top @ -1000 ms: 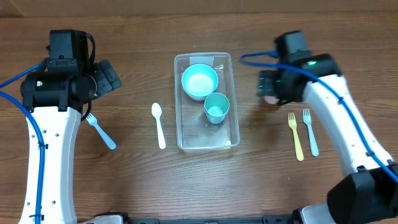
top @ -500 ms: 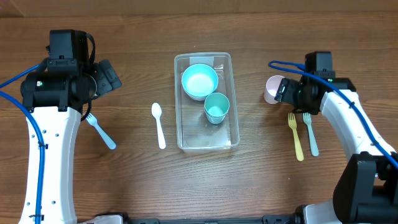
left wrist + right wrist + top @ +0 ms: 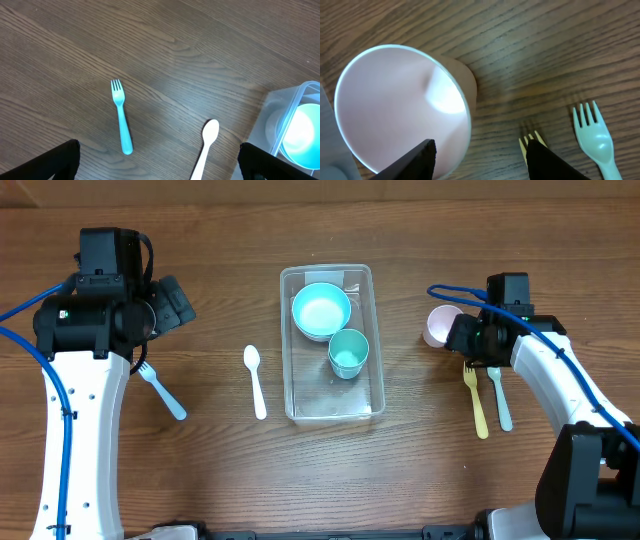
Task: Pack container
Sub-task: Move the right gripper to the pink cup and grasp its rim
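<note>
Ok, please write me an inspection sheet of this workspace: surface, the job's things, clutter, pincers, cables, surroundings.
Surface: brown wooden table, no spills seen.
Job's things: clear rectangular plastic container at centre, holding a light blue round bowl and a teal cup.
Clutter: white plastic spoon and blue plastic fork lie left of it; pink plastic cup, yellow plastic fork and pale teal fork right of it.
Pincers: left pincer open, empty; right pincer open, one finger over the pink cup's mouth, the other outside its rim.
Cables: blue cables along both arms.
Surroundings: nothing seen.
</note>
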Available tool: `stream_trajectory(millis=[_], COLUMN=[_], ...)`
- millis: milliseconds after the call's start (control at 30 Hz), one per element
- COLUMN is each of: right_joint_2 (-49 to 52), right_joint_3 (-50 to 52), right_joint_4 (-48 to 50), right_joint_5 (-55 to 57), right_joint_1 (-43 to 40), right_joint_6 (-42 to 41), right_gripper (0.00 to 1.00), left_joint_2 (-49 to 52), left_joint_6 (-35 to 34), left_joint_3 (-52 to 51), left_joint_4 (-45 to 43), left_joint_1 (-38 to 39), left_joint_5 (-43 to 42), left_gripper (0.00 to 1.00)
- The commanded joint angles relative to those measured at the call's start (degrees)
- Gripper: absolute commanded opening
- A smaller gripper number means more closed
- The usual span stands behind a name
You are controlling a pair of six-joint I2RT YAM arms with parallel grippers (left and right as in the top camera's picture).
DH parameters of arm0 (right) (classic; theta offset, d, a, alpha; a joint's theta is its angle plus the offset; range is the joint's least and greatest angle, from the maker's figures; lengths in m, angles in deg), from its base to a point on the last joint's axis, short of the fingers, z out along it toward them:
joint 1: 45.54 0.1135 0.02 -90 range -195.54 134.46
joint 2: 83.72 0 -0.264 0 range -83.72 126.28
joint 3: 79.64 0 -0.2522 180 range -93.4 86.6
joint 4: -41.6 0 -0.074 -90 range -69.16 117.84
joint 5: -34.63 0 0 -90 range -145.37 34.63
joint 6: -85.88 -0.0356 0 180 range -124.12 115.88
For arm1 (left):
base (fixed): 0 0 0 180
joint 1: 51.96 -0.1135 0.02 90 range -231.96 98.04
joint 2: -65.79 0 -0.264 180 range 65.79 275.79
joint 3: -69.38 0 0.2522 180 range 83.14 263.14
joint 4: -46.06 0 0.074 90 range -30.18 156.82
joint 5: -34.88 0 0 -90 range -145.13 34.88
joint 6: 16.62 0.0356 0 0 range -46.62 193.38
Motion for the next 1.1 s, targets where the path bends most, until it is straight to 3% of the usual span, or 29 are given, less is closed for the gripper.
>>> stream_trajectory(millis=[0, 67, 133, 567, 633, 833, 933, 1033, 1067], right_joint_2=[-1.05, -1.05, -1.05, 6.80, 6.29, 1.99, -0.44, -0.96, -0.96], right_joint_3=[0.31, 0.31, 0.33, 0.68, -0.28, -7.48, -10.23, -10.29, -10.29], right_joint_4=[1.18, 2.03, 2.49, 8.24, 6.93, -1.60, -4.42, -4.83, -4.92], right_joint_5=[-0.13, -0.13, -0.13, -4.42, -4.42, -4.39, -4.39, -4.37, -4.37], right_joint_1=[-0.04, -0.04, -0.04, -0.04, -0.04, -0.02, -0.02, -0.02, -0.02], right_joint_6=[0.13, 0.11, 0.11, -0.09, -0.09, -0.07, -0.04, -0.04, -0.04], right_gripper=[0.56, 0.41, 0.38, 0.36, 0.27, 0.18, 0.04, 0.04, 0.11], left_joint_2=[-0.59, -0.59, -0.59, -0.59, -0.59, -0.59, -0.59, -0.59, -0.59], left_joint_6=[-1.03, -1.03, -1.03, -1.03, -1.03, -1.03, -1.03, -1.03, -1.03], left_joint_3=[0.57, 0.57, 0.57, 0.57, 0.57, 0.57, 0.57, 0.57, 0.57], left_joint_4=[-0.07, -0.07, -0.07, -0.07, -0.07, -0.07, -0.07, -0.07, -0.07], left_joint_1=[-0.31, -0.31, -0.31, -0.31, -0.31, -0.31, -0.31, -0.31, -0.31], left_joint_5=[-0.44, -0.44, -0.44, -0.44, -0.44, -0.44, -0.44, -0.44, -0.44], left_gripper=[1.00, 1.00, 1.00, 1.00, 1.00, 1.00, 1.00, 1.00, 1.00])
